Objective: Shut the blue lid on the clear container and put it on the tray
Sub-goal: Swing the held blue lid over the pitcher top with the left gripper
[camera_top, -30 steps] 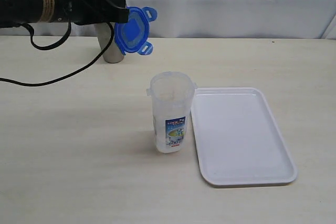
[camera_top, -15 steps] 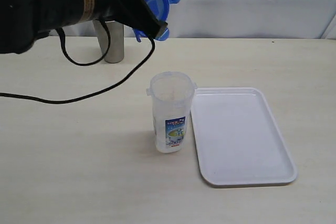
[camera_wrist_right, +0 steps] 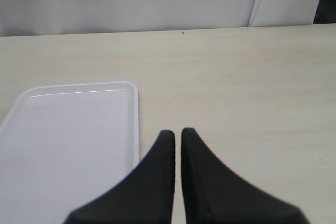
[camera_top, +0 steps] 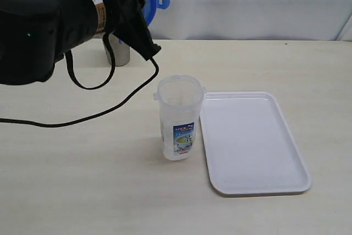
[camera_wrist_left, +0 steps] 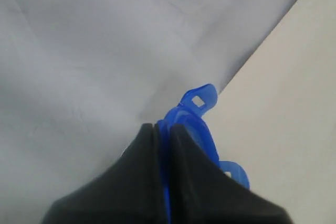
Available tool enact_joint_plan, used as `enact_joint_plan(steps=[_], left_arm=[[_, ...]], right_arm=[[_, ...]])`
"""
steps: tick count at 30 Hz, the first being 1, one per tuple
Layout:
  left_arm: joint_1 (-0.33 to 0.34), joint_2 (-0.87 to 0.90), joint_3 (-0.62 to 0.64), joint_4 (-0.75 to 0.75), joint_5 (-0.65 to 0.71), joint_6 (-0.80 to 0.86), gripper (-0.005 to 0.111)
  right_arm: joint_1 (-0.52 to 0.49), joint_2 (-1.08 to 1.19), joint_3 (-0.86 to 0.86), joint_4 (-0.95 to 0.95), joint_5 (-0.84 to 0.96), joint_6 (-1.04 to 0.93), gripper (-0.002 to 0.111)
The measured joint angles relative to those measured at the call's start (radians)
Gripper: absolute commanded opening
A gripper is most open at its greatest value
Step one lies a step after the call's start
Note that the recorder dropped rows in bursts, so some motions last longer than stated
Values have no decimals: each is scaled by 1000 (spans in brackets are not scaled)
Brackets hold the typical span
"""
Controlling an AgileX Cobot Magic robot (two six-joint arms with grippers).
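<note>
We are working over a pale table, and the bulky black left arm is filling the upper left of the exterior view, raised well above the surface. The white tray is lying flat on the right, bare, with the clear container standing upright just beside its left edge, mouth open to the top and its long axis vertical. A steel cup is standing at the back, partly hidden behind the arm. We are carrying the blue lid in the left gripper, whose fingers are pinching it by the rim so that it is riding on edge rather than flat. From the lid, the container is lying lower, nearer the camera and somewhat to the right, so we judge that the lid is needing to come down that way and turn flat over the mouth. The right gripper is hovering well above the table, away from the tray, fingers drawn almost together with a thin slit between, holding nothing.
</note>
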Motion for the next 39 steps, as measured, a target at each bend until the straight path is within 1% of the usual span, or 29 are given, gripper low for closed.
enact_joint_plan(steps=[2, 5, 7, 9, 17, 24, 29, 33, 39], left_arm=[[-1, 2, 27, -2, 12, 39, 0], [-1, 8, 33, 13, 16, 57, 0], [-1, 8, 33, 50, -40, 58, 0], [-1, 8, 33, 62, -143, 74, 0], [-1, 8, 33, 75, -278, 164, 0], [-1, 8, 33, 77, -263, 188, 0], [-1, 14, 33, 77, -209, 191, 0], [-1, 72, 33, 78, -146, 191, 0], [-1, 151, 18, 78, -135, 191, 0]], right_arm=[[0, 0, 0, 0, 0, 0, 5], [0, 0, 0, 0, 0, 0, 5], [0, 0, 0, 0, 0, 0, 5], [0, 0, 0, 0, 0, 0, 5], [0, 0, 0, 0, 0, 0, 5], [0, 0, 0, 0, 0, 0, 5], [0, 0, 0, 0, 0, 0, 5], [0, 0, 0, 0, 0, 0, 5], [0, 0, 0, 0, 0, 0, 5]])
